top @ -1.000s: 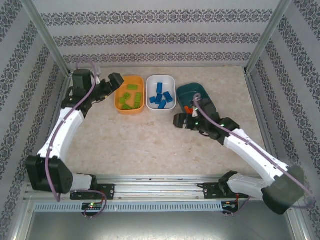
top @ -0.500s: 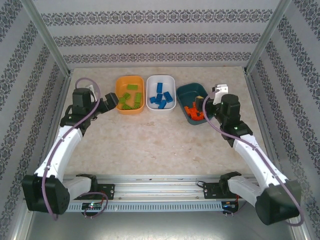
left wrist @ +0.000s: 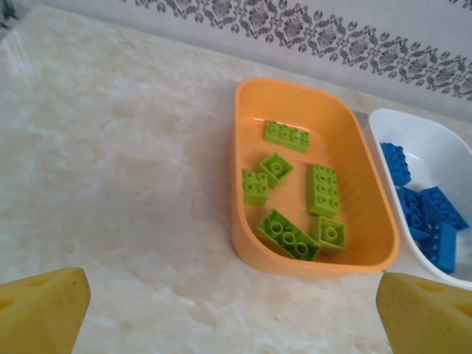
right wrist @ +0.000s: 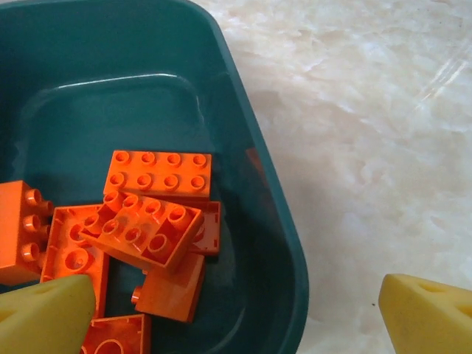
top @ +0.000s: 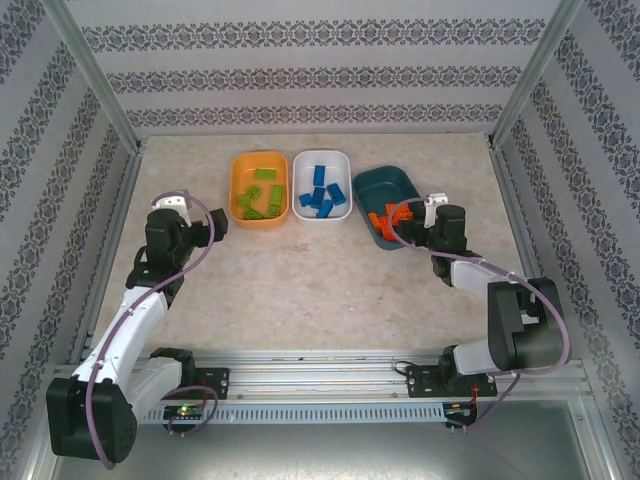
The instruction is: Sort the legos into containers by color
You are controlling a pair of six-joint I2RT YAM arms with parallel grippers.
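Both grippers gape wide and empty: the left gripper [left wrist: 232, 313] faces the orange tub [left wrist: 346, 140] holding the lime green bricks [left wrist: 322, 189], the right gripper [right wrist: 236, 317] hangs over the dark teal tub [right wrist: 110, 44] of orange bricks [right wrist: 156, 175]. Blue bricks [left wrist: 424, 210] lie in the white tub [left wrist: 435, 155]. No brick lies loose on the table [left wrist: 110, 162], so sorting looks finished. No writing is legible.

The left arm [top: 125, 325] reaches from its near-left base toward the far side. The left gripper [top: 212, 228] points right, its yellow fingertips [left wrist: 44, 310] spread wide apart. The right arm [top: 520, 325] folds tightly at the elbow. The right gripper [top: 408, 222] points left, its fingertips [right wrist: 431, 313] equally wide apart.
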